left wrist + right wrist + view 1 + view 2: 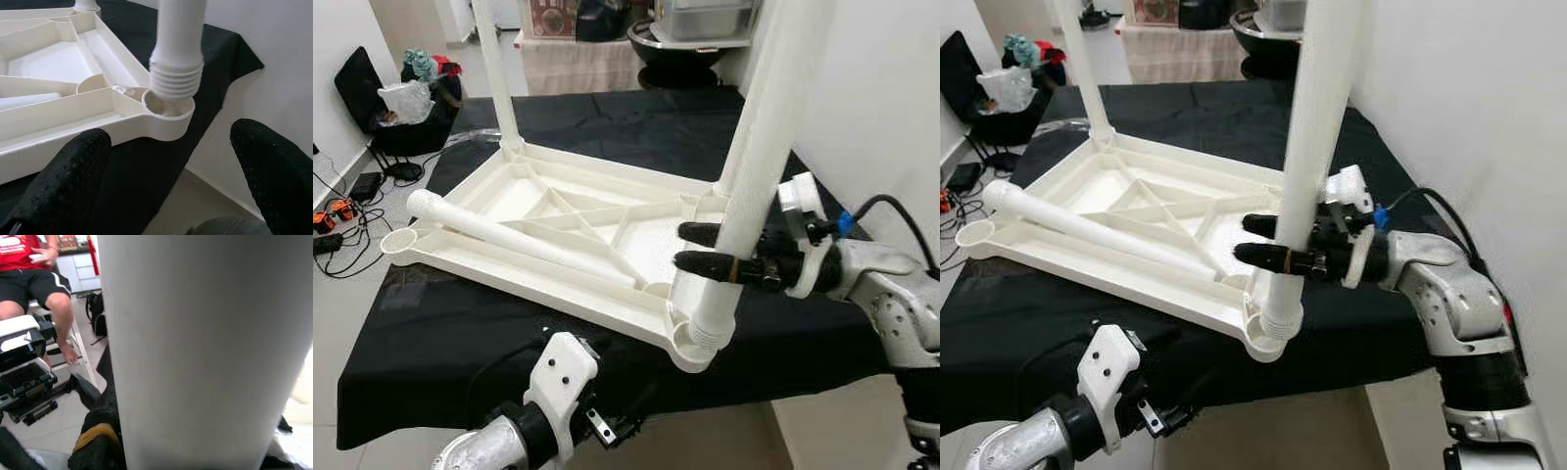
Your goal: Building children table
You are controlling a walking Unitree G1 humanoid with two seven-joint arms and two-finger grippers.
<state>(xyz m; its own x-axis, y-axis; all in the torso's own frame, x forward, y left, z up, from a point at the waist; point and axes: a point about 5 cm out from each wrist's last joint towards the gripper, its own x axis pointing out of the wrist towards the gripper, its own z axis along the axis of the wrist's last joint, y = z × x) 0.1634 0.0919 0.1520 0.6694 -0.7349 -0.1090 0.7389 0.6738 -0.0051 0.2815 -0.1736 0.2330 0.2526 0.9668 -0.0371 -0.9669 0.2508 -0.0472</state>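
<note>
A white plastic table top (558, 211) lies upside down on a black-covered table (440, 343). My right gripper (691, 247) is shut on a white leg (759, 147), held upright and slightly tilted. The leg's threaded end (176, 81) is just above the near right corner socket (168, 108). A second leg (499, 78) stands in the far left corner. A third leg (509, 235) lies loose across the underside ribs. My left gripper (171, 186) hovers open below the table's front edge, facing that socket, with nothing between its fingers (63, 186).
A white wall (881, 108) stands close on the right. On the floor at the left are a black bag (406, 103) and cables (342, 220). A low table with a metal pot (705, 20) stands behind. A seated person (29, 279) is nearby.
</note>
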